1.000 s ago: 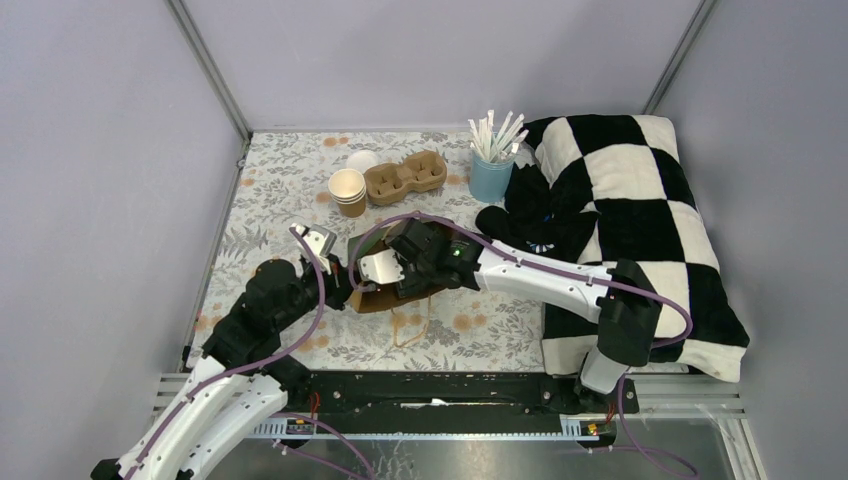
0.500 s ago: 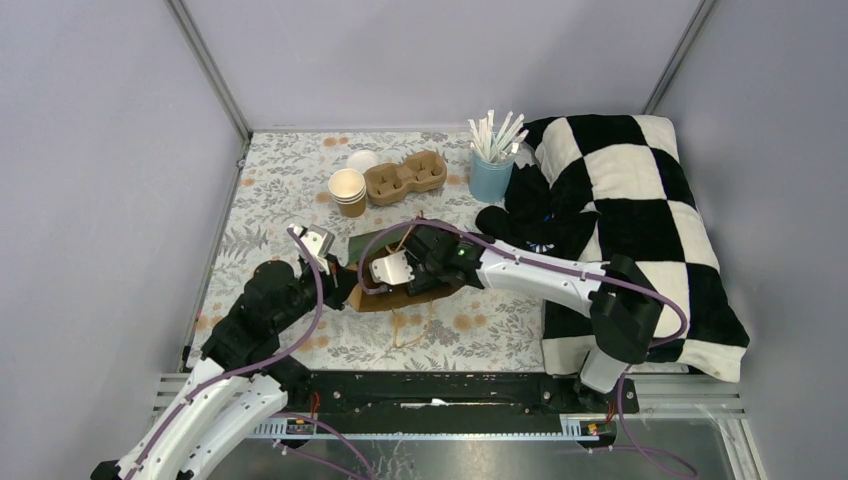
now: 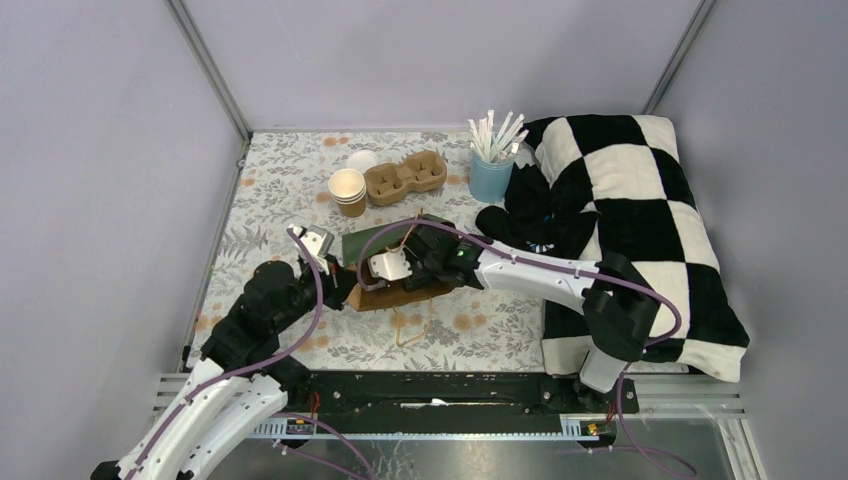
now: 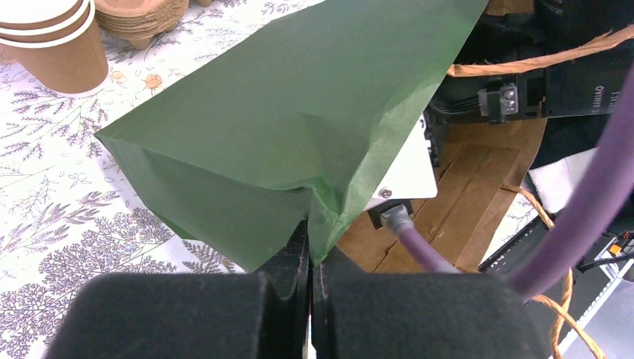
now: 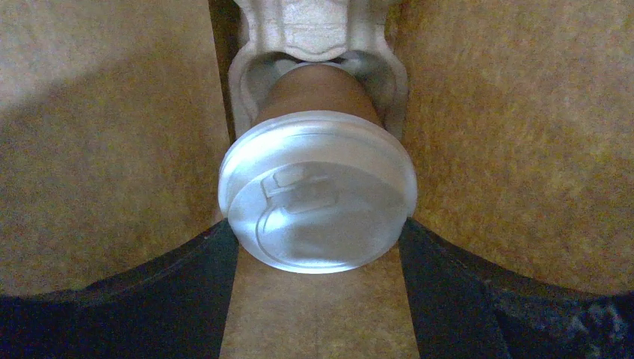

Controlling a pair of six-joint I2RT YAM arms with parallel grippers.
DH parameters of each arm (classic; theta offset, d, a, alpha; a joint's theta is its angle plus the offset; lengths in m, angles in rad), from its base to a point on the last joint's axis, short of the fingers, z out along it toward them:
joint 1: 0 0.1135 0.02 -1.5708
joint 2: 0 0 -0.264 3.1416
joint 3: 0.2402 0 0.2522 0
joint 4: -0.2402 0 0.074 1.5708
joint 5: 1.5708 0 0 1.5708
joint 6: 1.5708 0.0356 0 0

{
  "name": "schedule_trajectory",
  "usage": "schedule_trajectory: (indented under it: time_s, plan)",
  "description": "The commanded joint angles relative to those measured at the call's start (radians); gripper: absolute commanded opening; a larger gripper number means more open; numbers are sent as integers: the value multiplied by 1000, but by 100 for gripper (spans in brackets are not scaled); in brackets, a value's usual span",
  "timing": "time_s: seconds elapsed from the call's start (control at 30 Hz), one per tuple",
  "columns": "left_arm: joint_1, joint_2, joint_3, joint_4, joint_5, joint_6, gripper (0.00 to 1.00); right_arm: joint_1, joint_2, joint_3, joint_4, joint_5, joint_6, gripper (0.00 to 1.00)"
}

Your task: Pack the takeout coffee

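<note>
Since a second ago the green paper bag has tipped flatter, green side up, and the right arm has reached lower and deeper into it from the right. Inside, the right gripper clamps a lidded kraft cup, its base in a moulded-pulp carrier. The left gripper, stretched from the near left, pinches the bag's edge.

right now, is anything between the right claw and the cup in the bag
nothing visible: the right claw has the cup between its fingers, bag walls either side, carrier beyond it
</note>
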Motion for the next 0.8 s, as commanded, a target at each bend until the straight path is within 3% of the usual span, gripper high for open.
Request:
schedule_trajectory:
  time_s: [0.0,0.3,0.57,0.77]
  plan:
    - [2,2,20,46,30,11,0,-17,34,48,60,49,34,29]
    - [2,24,40,46,84,10,0,-9,68,55,111,22,69,30]
    - [2,32,48,44,77,-5,0,30,19,12,142,115,153,28]
    - [2,42,45,47,85,-15,0,23,131,29,233,161,327,27]
